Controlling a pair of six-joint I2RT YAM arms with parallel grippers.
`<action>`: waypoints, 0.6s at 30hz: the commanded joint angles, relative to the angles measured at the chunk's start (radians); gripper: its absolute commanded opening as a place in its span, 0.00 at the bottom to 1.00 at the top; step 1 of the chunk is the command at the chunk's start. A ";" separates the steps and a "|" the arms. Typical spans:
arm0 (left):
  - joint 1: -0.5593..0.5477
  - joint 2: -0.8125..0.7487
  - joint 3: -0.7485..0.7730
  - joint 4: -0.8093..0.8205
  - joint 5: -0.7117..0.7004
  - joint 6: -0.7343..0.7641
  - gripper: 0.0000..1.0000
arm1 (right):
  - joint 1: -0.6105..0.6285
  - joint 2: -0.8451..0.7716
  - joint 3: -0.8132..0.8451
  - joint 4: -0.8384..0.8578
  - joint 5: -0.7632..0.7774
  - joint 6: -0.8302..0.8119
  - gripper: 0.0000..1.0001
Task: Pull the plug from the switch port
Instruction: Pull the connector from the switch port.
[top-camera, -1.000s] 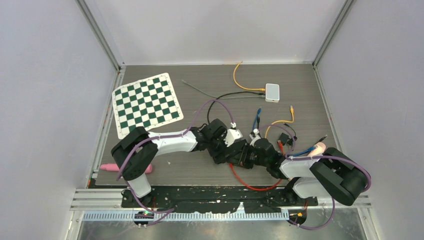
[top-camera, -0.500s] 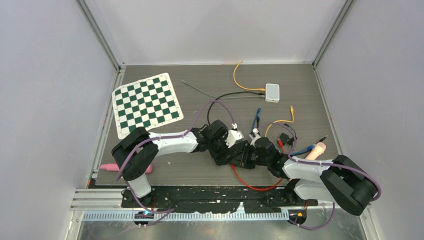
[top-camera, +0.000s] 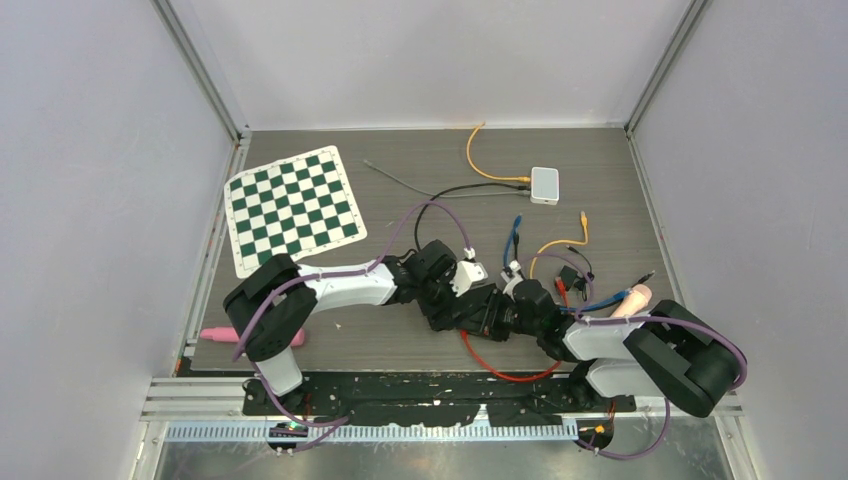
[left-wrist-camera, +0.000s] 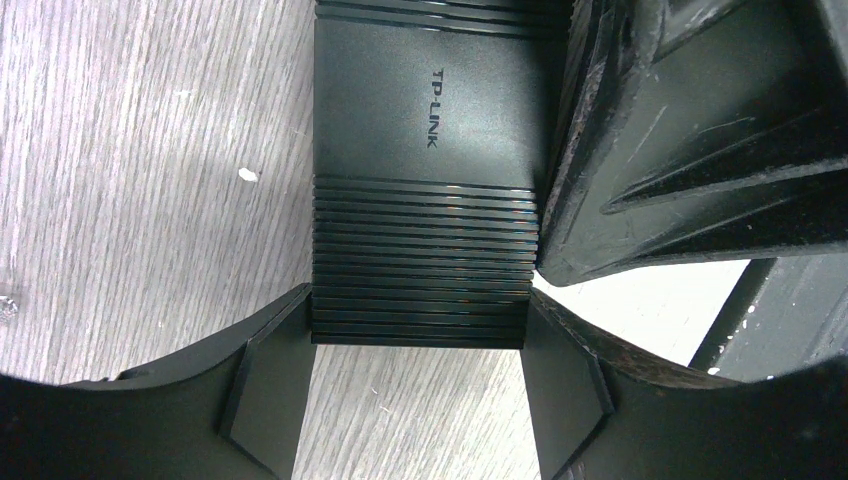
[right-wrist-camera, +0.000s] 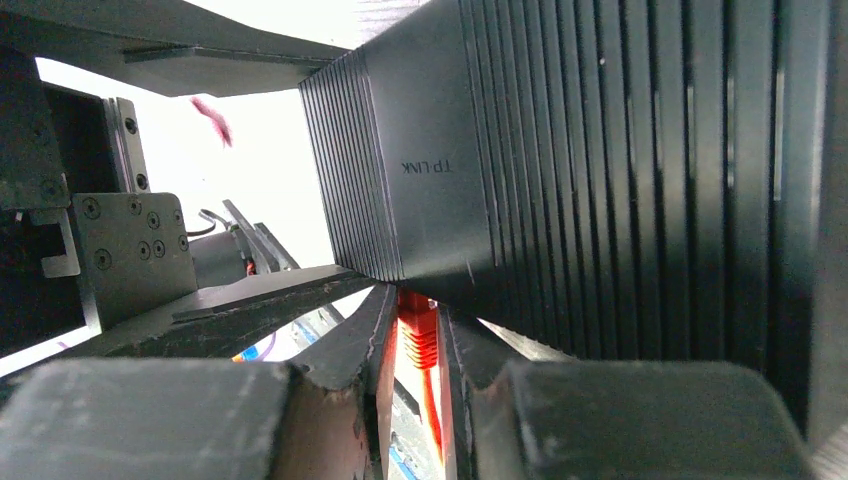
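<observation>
The black ribbed TP-LINK switch (left-wrist-camera: 430, 180) lies on the wooden table. My left gripper (left-wrist-camera: 418, 345) is shut on its near end, one finger on each side. In the right wrist view the switch (right-wrist-camera: 560, 170) fills the upper right. A red plug (right-wrist-camera: 418, 325) sits in its port, and my right gripper (right-wrist-camera: 415, 345) is shut on the plug. In the top view both grippers meet mid-table, left (top-camera: 457, 305) and right (top-camera: 497, 312), hiding the switch. The red cable (top-camera: 500, 368) loops toward the near edge.
A green checkerboard (top-camera: 292, 208) lies at the back left. A white box (top-camera: 544, 184) with an orange cable (top-camera: 478, 155) sits at the back. Blue (top-camera: 516, 235) and orange (top-camera: 565, 243) cable ends lie right of centre. A pink object (top-camera: 222, 335) lies at the left edge.
The right arm's elbow swung out to the right, then came partly back. Both grippers stayed at the switch, still shut.
</observation>
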 joint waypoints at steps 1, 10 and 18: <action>0.010 0.061 -0.019 -0.035 -0.063 -0.038 0.59 | 0.020 -0.026 0.052 0.108 -0.186 0.012 0.05; 0.014 0.071 -0.012 -0.046 -0.054 -0.033 0.58 | 0.020 -0.106 0.095 0.006 -0.229 -0.069 0.05; 0.018 0.081 -0.015 -0.049 -0.044 -0.034 0.57 | 0.020 -0.169 0.077 -0.026 -0.243 -0.064 0.05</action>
